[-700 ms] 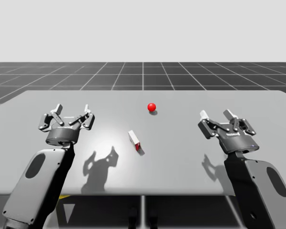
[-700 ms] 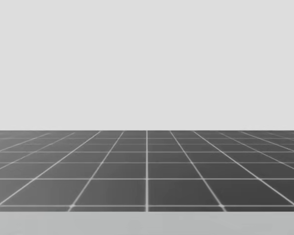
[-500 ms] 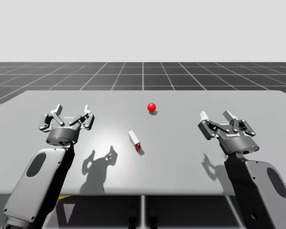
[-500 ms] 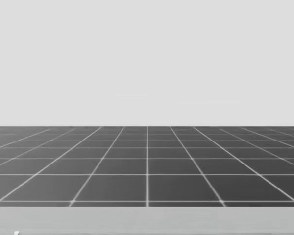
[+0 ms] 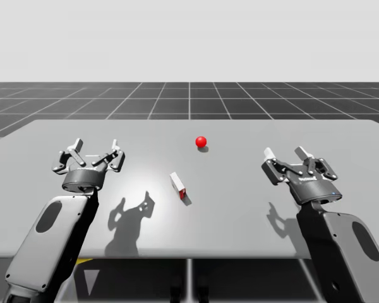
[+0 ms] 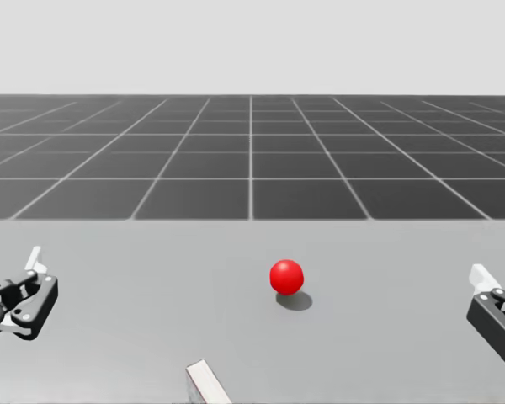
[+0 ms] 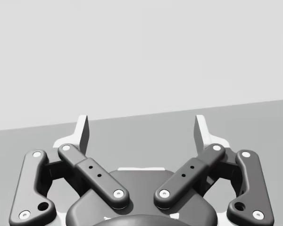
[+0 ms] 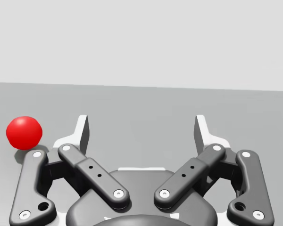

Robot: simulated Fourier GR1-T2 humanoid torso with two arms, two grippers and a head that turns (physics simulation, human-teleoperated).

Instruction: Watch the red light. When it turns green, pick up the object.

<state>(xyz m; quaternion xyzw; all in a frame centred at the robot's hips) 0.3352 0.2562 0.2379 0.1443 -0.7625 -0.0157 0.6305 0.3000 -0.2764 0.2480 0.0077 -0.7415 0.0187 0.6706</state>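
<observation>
Box (image 5: pixel 178 185) apart from left hand (image 5: pixel 96 146)

High cam hangs over the near side of the table (image 5: pixel 252 221), angled down, wide enough for both arms. Head cam's lower and closer, facing across it. Wrist cams look out low over the left claw (image 7: pixel 141 128) and right claw (image 8: pixel 141 128). The red ball (image 8: pixel 24 133), ahead of and beside the right claw, shows up in the high and head views too.
</observation>
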